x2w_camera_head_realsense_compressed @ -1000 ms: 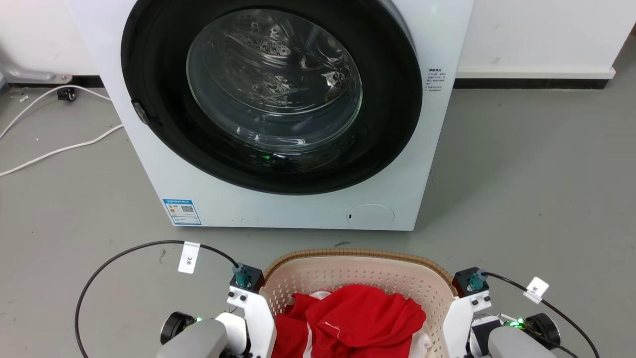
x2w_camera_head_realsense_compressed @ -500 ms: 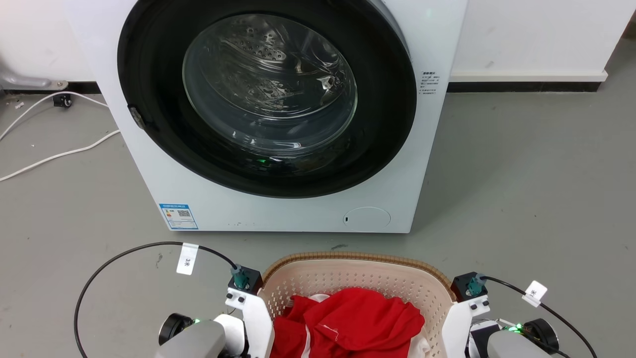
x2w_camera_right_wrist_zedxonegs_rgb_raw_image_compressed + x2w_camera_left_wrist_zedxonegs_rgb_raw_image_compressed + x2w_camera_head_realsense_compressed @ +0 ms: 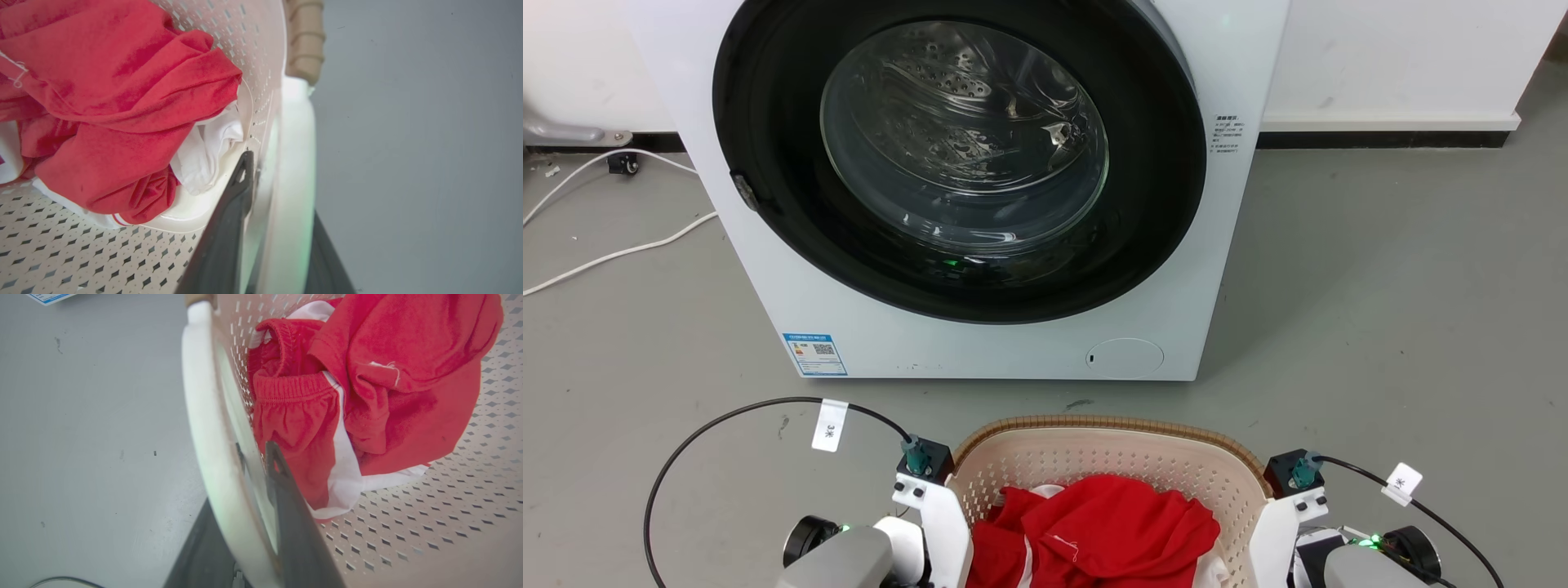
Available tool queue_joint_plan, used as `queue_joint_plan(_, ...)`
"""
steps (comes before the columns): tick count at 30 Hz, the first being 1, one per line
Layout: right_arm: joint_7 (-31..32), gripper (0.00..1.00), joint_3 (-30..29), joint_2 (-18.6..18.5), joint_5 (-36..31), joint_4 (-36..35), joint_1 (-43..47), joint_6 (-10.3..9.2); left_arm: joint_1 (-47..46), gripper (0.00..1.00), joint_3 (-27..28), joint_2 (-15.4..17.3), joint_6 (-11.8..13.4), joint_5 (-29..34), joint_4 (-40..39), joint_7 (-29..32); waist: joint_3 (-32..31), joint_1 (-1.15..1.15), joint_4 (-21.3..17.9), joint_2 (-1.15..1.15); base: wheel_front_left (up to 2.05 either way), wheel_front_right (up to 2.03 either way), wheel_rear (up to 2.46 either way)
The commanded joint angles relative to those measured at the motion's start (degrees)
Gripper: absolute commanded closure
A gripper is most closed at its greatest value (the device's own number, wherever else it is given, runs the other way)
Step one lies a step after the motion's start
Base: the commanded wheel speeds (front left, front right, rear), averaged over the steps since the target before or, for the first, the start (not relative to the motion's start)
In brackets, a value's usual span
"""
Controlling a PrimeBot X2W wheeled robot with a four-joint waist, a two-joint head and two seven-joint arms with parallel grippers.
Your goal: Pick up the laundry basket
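Note:
The laundry basket [image 3: 1111, 453] is cream-white and perforated with a brown woven rim, and it sits low in the head view in front of the washing machine. Red and white clothes [image 3: 1094, 531] lie in it. My left gripper [image 3: 241, 477] is shut on the basket's white left handle [image 3: 204, 416], one finger inside the wall and one outside. My right gripper [image 3: 282, 188] is shut the same way on the white right handle [image 3: 298, 134]. The two pale wrists [image 3: 931, 506] [image 3: 1282, 514] flank the basket. I cannot tell whether the basket's bottom touches the floor.
A white front-loading washing machine [image 3: 980, 343] with a dark round door stands right behind the basket. White cables [image 3: 613, 245] trail over the grey floor at the far left. My own black cables [image 3: 727, 412] loop beside each wrist. Open floor [image 3: 1405, 327] lies to the right.
The whole head view has shifted slightly, so the camera moved. Both grippers keep the same hold on the basket, and the clothes have not shifted.

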Motion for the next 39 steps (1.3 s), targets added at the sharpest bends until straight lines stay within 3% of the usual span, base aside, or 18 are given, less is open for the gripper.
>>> queue_joint_plan(1, 0.0, 1.00, 1.0, 0.0, -0.2, 0.1, 0.8, 0.76, -1.9, 1.00, 0.0, 0.1, -0.5, -0.2, -0.2, -0.8, 0.0, 0.00, 0.0, 0.00, 0.00, 0.00, 0.00)
queue_joint_plan(39, 1.1, 1.00, 5.8, -1.3, 4.8, 0.2, 0.3, 0.75, -0.4, 1.00, -1.7, 0.8, -0.5, -2.9, -0.5, 0.6, -0.1, 0.00, -0.1, 0.00, 0.00, 0.00, 0.00)
